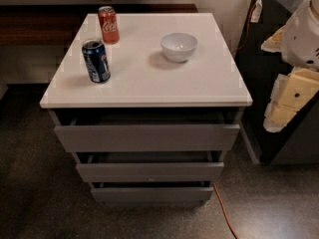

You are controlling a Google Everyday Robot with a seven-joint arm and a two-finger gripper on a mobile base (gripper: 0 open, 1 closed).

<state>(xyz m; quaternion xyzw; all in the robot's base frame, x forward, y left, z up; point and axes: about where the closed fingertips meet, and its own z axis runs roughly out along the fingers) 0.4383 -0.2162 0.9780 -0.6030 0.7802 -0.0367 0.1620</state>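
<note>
A white-topped drawer unit (149,83) stands in the middle of the view. On it a red cola can (108,25) stands upright at the far left. A blue can (96,60) stands upright nearer, on the left side. A white bowl (179,46) sits right of centre. My gripper (288,99), cream and white, hangs at the right edge of the view. It is off the table and right of its front corner. It holds nothing that I can see, and the bowl is the object nearest to it.
Three grey drawers (147,137) sit slightly pulled out below the top. A dark cabinet (254,73) stands to the right, behind my arm. An orange cable (225,214) runs across the speckled floor at the lower right. A wall and a dark ledge lie behind the unit.
</note>
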